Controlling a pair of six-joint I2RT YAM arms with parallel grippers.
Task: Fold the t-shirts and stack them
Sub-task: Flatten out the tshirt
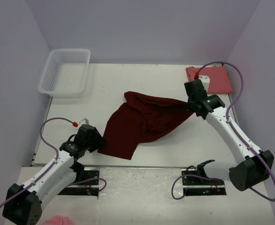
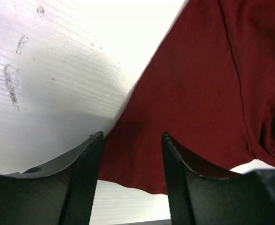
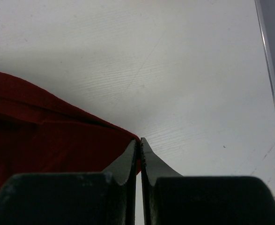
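Observation:
The dark maroon t-shirt [image 1: 142,124] lies crumpled and stretched across the middle of the table. My right gripper [image 1: 189,104] is shut on its right corner [image 3: 123,140], and the cloth runs taut from there to the left. At the shirt's near left corner sits my left gripper [image 1: 100,143], open. In the left wrist view its fingers [image 2: 88,164] straddle the shirt's hem [image 2: 142,154] without pinching it. The salmon pink t-shirt [image 1: 217,78] lies folded at the back right, behind the right arm.
A white mesh basket [image 1: 64,72] stands at the back left corner. Purple cables loop beside both arms. Something pink [image 1: 57,220] shows at the bottom edge near the left base. A thin strip runs just below the maroon shirt.

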